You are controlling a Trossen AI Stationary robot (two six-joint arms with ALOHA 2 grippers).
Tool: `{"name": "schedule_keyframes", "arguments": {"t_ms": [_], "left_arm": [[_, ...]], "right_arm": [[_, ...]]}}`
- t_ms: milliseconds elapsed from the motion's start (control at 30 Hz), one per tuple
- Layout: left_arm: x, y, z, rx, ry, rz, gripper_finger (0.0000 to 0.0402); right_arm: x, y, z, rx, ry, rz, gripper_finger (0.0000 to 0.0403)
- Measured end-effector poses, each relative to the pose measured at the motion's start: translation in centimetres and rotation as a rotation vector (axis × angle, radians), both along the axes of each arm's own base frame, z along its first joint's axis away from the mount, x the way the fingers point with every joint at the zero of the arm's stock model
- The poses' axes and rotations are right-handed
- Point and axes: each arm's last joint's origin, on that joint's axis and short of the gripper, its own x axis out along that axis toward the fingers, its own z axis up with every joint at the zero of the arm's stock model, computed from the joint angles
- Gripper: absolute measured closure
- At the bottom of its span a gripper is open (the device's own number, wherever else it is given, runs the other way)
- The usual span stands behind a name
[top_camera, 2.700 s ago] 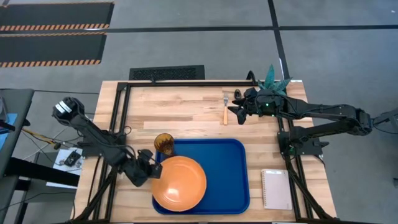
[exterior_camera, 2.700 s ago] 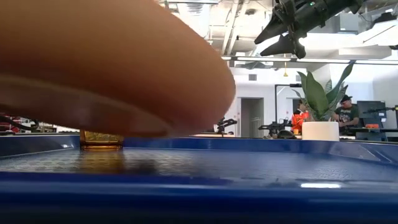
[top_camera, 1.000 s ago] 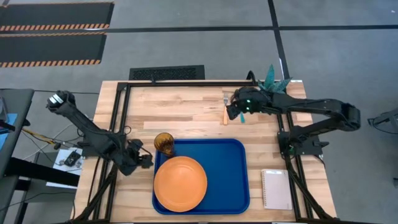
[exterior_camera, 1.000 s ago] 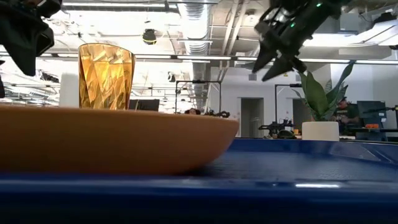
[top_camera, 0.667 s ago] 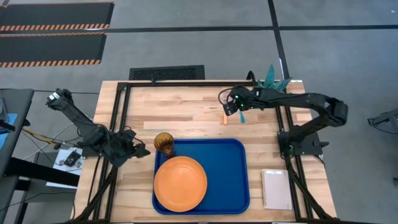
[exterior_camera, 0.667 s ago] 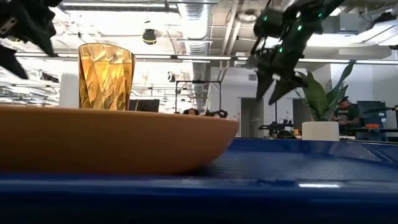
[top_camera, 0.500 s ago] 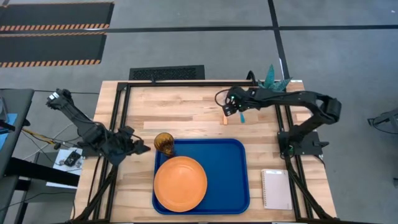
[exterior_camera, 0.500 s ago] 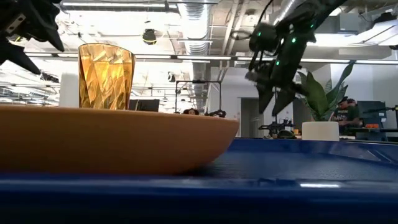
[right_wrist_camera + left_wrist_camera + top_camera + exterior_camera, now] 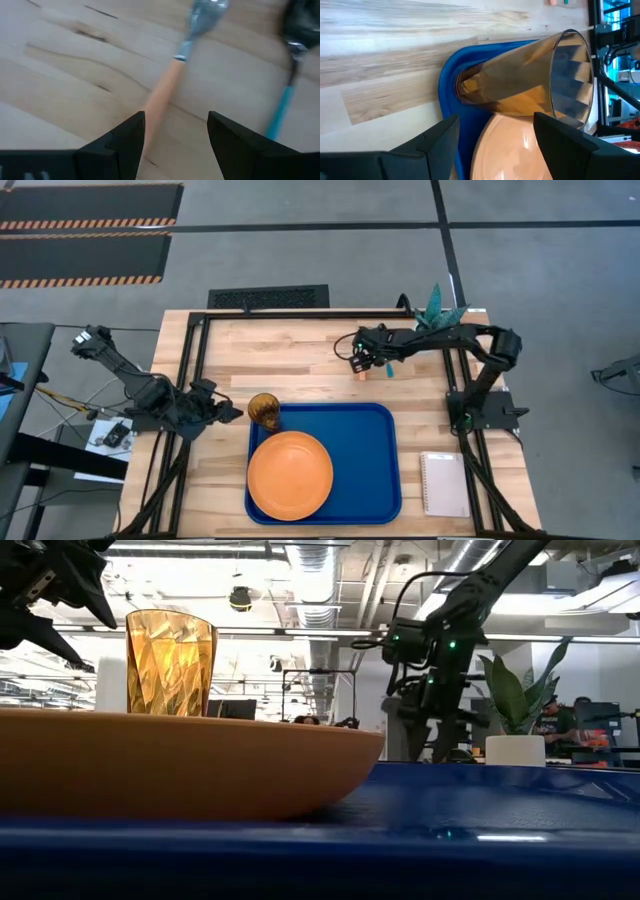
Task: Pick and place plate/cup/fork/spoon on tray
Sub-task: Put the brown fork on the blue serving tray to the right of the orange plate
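The right gripper [image 9: 172, 132] has its two dark fingers [image 9: 125, 137] spread wide and holds nothing; the small fork with silver tines and a light orange handle [image 9: 165, 85] lies on the wooden table [image 9: 290, 355] with its handle running into the gap between them, touching neither. Just beside it, outside one finger, lies the small spoon with a dark metal bowl and teal-blue handle [image 9: 282, 107]. The high view hides most of the fork under this gripper [image 9: 362, 358]; only the wrist view shows both pieces clearly. The left gripper [image 9: 495, 137] is likewise open and empty. Just ahead of its fingertips stands the translucent amber-brown tumbler [image 9: 530, 80] at the corner of the large rectangular blue plastic tray [image 9: 451, 82], with the round flat orange plate [image 9: 520, 150] beside it. The high view places the cup [image 9: 264, 410] at the tray's rim [image 9: 385, 470], the plate [image 9: 290, 475] resting inside the tray, and the left gripper [image 9: 222, 411] near the cup without touching.
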Motion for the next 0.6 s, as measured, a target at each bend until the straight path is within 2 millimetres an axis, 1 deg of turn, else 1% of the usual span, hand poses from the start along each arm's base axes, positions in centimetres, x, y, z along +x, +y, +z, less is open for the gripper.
{"name": "schedule_keyframes", "arguments": {"t_ms": [133, 367, 467, 600], "left_arm": [[0.0, 0.0, 0.0, 0.005, 0.000, 0.000, 0.0161], [0.0, 0.1, 0.0, 0.016, -0.007, 0.007, 0.0161], [0.0, 0.1, 0.0, 0.020, -0.011, 0.011, 0.0161], [0.1, 0.1, 0.0, 0.018, -0.014, 0.017, 0.0161]], "right_arm": [[0.5, -0.1, -0.4, 0.039, -0.052, 0.007, 0.0163], [0.4, 0.0, -0.4, 0.062, -0.051, 0.000, 0.0163], [0.4, -0.1, 0.4, 0.071, -0.088, 0.001, 0.0163], [1.1, -0.6, 2.2, 0.039, -0.118, 0.015, 0.0163]]}}
